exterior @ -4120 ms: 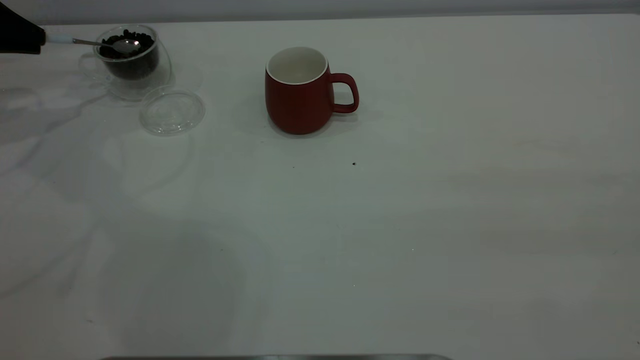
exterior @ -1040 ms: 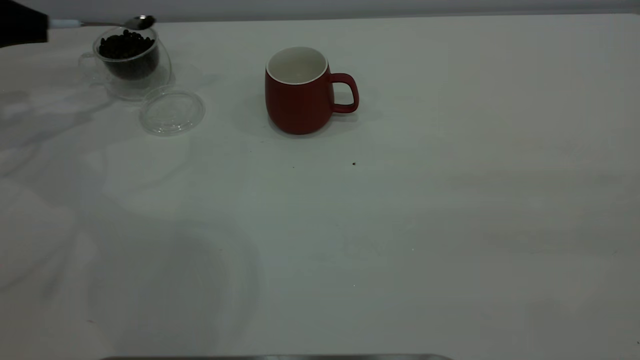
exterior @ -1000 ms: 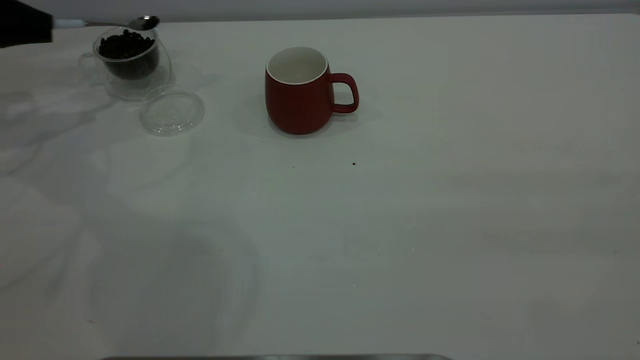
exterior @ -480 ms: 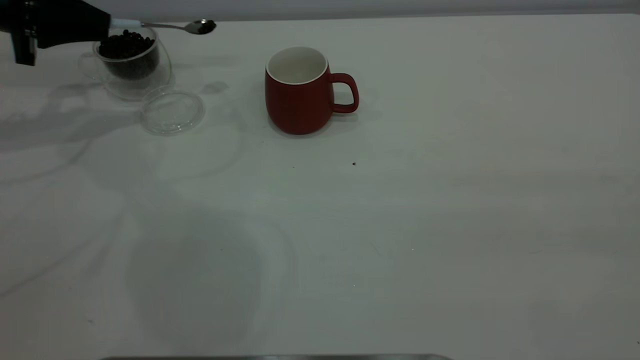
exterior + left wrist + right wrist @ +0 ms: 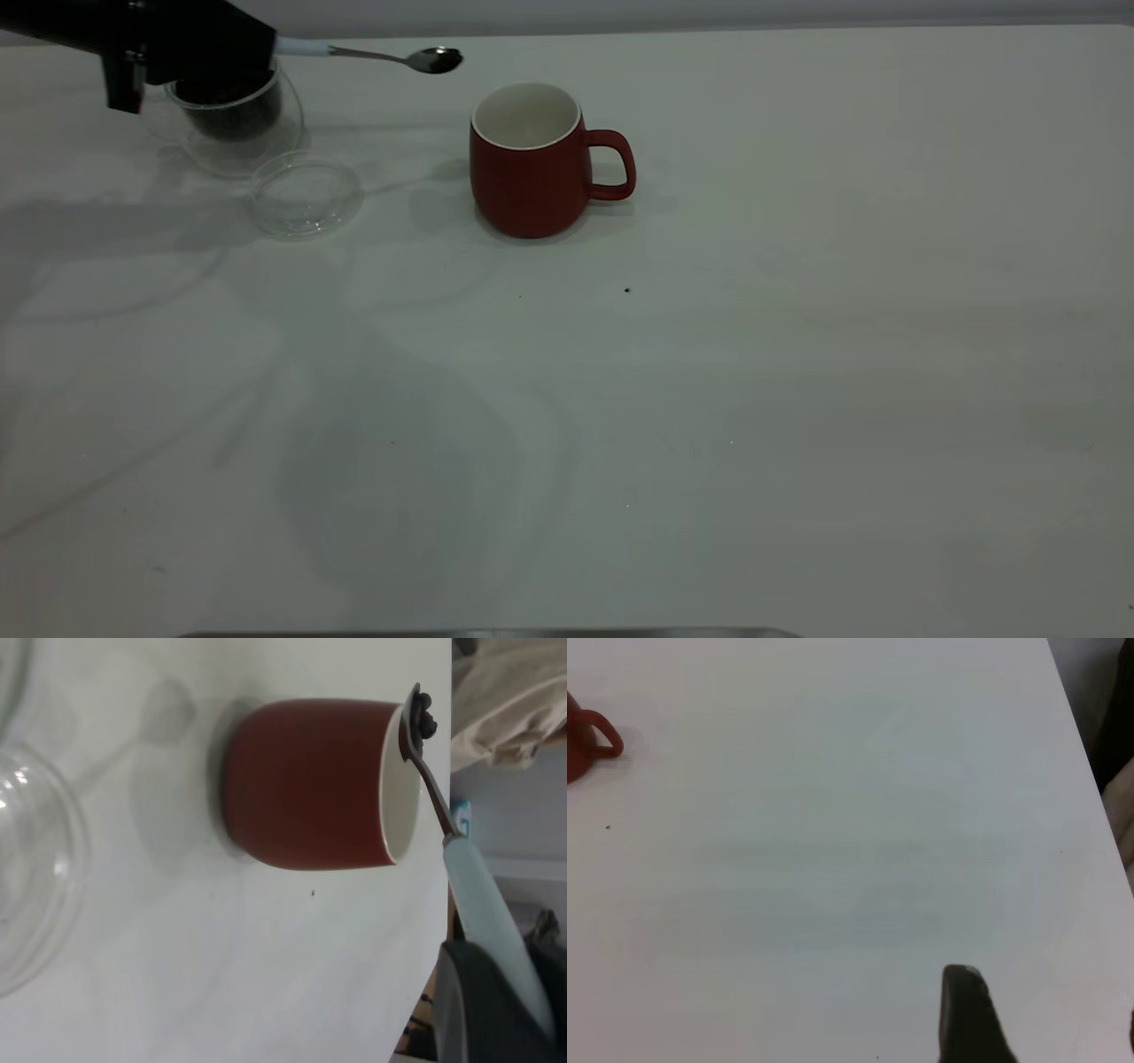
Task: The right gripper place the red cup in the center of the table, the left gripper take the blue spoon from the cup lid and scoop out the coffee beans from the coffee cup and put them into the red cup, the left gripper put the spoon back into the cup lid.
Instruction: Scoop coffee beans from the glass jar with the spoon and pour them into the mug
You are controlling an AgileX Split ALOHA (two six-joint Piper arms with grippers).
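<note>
Your counter (image 5: 797, 399) carries one red cup (image 5: 529, 168) near its middle, one coffee cup (image 5: 239, 120) and one cup lid (image 5: 305, 194) just beside it, well apart from the red cup. Your left tool (image 5: 252, 44) is clamped on the one blue spoon (image 5: 390, 58), whose bowl hangs short of the red cup's rim with a few coffee beans (image 5: 425, 716) aboard. Tilt the spoon before it is over the mouth and they will scatter; dip, and the bowl could knock the rim. Your right tool (image 5: 966, 1010) is parked; it is partly open.
</note>
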